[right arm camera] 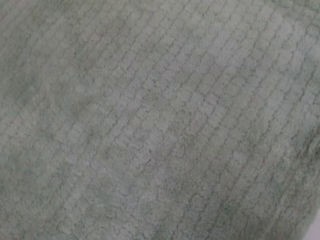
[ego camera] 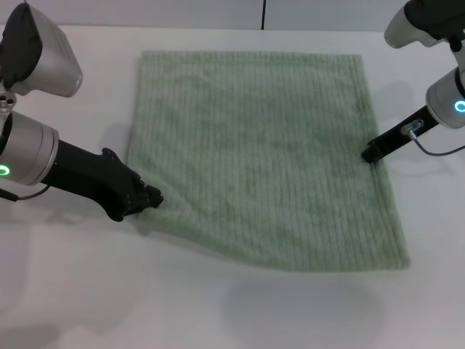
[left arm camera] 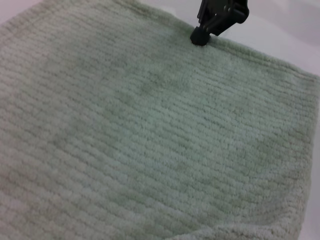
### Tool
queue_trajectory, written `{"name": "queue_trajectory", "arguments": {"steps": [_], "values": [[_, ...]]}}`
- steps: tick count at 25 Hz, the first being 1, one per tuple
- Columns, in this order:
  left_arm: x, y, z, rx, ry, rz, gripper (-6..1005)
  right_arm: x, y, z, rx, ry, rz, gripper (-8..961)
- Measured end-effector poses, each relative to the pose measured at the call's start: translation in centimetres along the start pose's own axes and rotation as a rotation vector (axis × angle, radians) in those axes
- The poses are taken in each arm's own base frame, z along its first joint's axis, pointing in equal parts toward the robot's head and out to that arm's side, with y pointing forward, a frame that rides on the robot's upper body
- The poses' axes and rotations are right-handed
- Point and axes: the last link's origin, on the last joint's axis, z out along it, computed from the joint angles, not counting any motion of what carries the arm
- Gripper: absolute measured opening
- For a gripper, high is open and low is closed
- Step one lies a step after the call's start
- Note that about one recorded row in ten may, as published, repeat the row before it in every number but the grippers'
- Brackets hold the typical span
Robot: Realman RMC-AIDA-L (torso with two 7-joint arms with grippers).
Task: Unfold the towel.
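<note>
White tabletop (ego camera: 73,291) fills the scene, and most of its middle is covered by the towel (ego camera: 265,156), which is spread out nearly flat as a single wide sheet of pale sage-green ribbed terry. Only the near left edge is seen slightly lifted and rippled. The cloth is judged soft, limp and light, likely to sag and drag rather than slide stiffly; it is best taken at a hemmed edge or corner, where a thin fold can be pinched.

The left gripper (ego camera: 149,196) is reached in low from the left side, its black fingers closed together on the towel's near left edge. The right gripper (ego camera: 369,154) is angled down from the far right, its tip set at the towel's right edge; whether anything is pinched there cannot be told. The unfolding is judged almost done.
</note>
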Motion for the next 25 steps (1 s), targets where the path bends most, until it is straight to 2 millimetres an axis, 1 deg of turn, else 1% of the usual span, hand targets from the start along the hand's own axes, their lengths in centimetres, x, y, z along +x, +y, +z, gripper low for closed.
{"name": "queue_trajectory", "arguments": {"steps": [6, 12, 14, 17, 19, 20, 21, 22, 25], "values": [[-0.5, -0.3, -0.2, -0.008, -0.005, -0.049, 130, 0.0, -0.1, -0.1, 0.002, -0.001, -0.002, 7], [-1.2, -0.4, 0.0, -0.013, -0.034, -0.06, 171, 0.0, -0.1, -0.1, 0.003, -0.001, -0.002, 8], [-1.3, -0.4, 0.0, -0.011, -0.034, -0.06, 235, 0.0, -0.1, -0.1, 0.003, 0.0, -0.003, 8], [-1.2, -0.8, -0.8, 0.015, -0.008, -0.053, 331, 0.0, -0.1, -0.1, 0.003, 0.0, -0.003, 8], [-0.7, -1.2, -1.7, 0.046, 0.051, -0.038, 393, 0.0, -0.1, -0.1, 0.003, 0.0, -0.003, 8], [-0.2, -1.5, -2.5, 0.068, 0.125, -0.027, 423, 0.0, -0.1, -0.1, 0.003, 0.0, -0.003, 8], [-0.1, -1.6, -2.7, 0.072, 0.15, -0.024, 453, 0.0, -0.1, -0.1, 0.004, 0.0, -0.003, 8], [0.6, -1.8, -3.6, 0.083, 0.265, -0.006, 483, 0.0, -0.1, -0.1, 0.004, 0.001, -0.003, 8], [0.6, -1.8, -3.6, 0.083, 0.265, -0.006, 573, 0.0, -0.2, -0.1, 0.006, 0.001, -0.002, 8]]}}
